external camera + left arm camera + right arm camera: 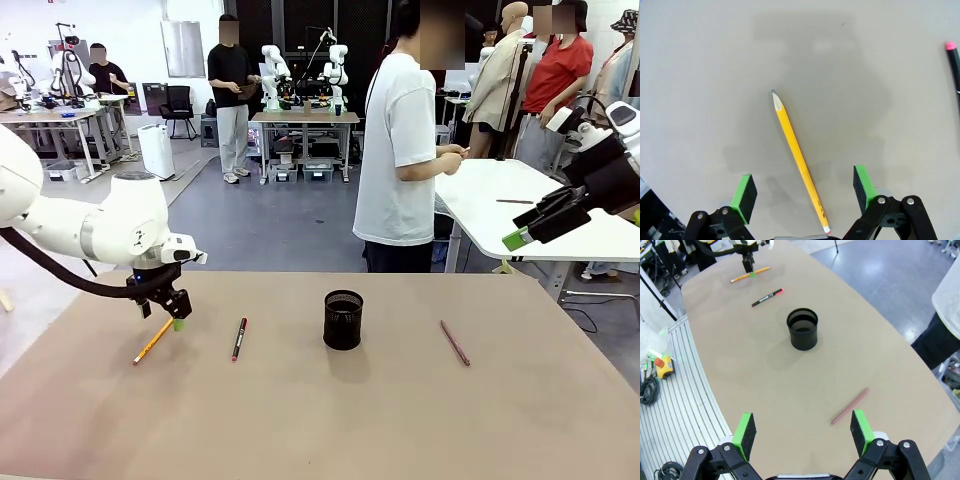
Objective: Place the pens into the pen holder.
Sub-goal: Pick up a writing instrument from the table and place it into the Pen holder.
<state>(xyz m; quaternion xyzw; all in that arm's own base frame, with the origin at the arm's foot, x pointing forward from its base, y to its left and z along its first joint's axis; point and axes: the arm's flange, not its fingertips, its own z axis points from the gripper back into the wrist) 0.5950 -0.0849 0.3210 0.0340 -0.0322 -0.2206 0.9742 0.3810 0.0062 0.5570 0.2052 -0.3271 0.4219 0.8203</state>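
Nearest the lens in the left wrist view: two green pads low in the frame, left gripper (804, 190) spread wide, gripping nothing. Between the pads, touching neither, yellow pencil (797, 155) flat on the tan table (700, 75), slanting from bottom centre up to a sharpened tip left of centre. Far right edge of that frame: black pen with red ends (954, 65), cut off by the border.

Front view, lower left: left gripper (162, 316) pointing down just over the upper end of the yellow pencil (152, 342); contact with the tabletop impossible to judge. Just right of it, black pen with red ends (239, 339), lying almost straight toward the camera. At centre, black mesh cup (343, 320), upright, apart from all three pens. Right of the cup, pinkish-brown pen (455, 342), tilted, flat on the table (420, 420). Right edge, mid-height: right gripper (528, 228) raised well above the tabletop, spread wide, empty. Behind the far edge, person in a white T-shirt (400, 150), hands together at chest height.

Right wrist view: right gripper (802, 432) wide open at the bottom, nothing between the pads. Just above the right pad, pinkish-brown pen (850, 405). Mid-frame, black mesh cup (802, 330), seen from above with nothing visible inside. Upper left: black pen with red ends (767, 297), then yellow pencil (750, 274) under the left gripper (749, 267).
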